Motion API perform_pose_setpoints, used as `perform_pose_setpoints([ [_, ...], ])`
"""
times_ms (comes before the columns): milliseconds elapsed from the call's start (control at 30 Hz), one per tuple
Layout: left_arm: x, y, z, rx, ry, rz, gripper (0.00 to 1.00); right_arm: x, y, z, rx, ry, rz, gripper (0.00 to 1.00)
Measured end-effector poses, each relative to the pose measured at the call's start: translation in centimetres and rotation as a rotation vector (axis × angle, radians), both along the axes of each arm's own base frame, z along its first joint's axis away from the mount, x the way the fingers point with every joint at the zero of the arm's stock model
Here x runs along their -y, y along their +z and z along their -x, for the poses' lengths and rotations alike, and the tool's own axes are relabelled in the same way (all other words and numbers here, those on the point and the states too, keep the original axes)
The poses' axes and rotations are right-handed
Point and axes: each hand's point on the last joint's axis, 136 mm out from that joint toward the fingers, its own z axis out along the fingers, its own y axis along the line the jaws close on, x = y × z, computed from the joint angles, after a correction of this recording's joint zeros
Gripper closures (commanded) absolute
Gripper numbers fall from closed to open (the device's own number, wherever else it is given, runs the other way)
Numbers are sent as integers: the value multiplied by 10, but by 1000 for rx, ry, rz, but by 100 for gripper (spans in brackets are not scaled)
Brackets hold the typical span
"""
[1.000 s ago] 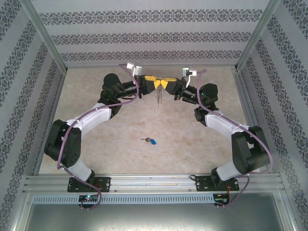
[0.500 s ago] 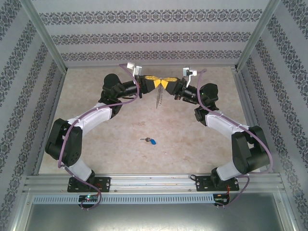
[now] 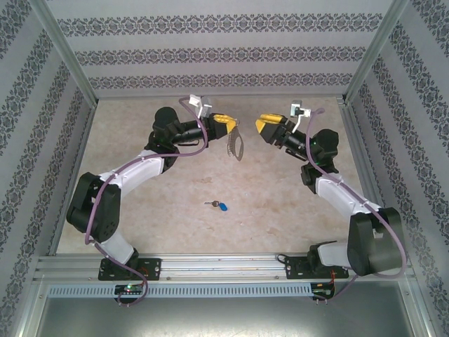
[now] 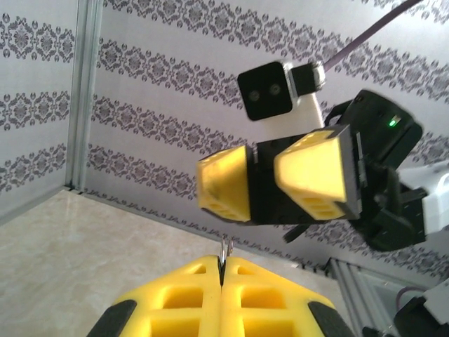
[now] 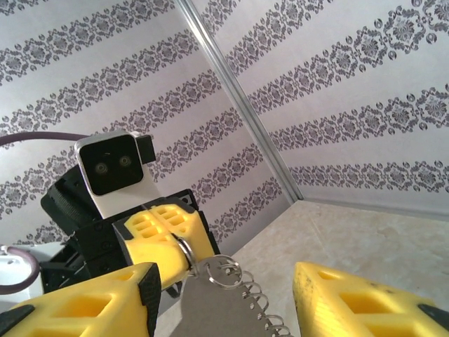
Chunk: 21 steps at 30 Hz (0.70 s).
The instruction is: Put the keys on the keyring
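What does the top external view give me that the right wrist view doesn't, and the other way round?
Top external: the keys lying on the table, nearer the bases than either gripper, and the gap between the left gripper and the open right gripper. Right wrist: close detail of the keyring, with its small split ring and coiled wire hanging below the left gripper's pinch. Both: the keyring hanging from the shut left gripper.

L arm (image 3: pixel 137 168) & R arm (image 3: pixel 344 196): blk joints, white shells, purple cables (image 4: pixel 372 32), yellow ribbed fingers (image 4: pixel 309 172).
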Motion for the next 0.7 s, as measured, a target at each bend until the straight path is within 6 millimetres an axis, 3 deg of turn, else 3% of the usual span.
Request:
perform_pose_setpoints([
  [200, -2, -11, 7, 81, 6, -95, 100, -1, -22, 0, -62, 2, 30, 46],
  [367, -5, -10, 17, 152, -3, -138, 100, -5, -27, 5, -66, 35, 51, 46],
  [533, -6, -13, 24, 173, -25, -162, 100, -21, -32, 16, -61, 108, 93, 44],
  [700, -5, -20, 29, 145, -59, -174, 100, -42, -25, 27, -18, 189, 141, 45],
])
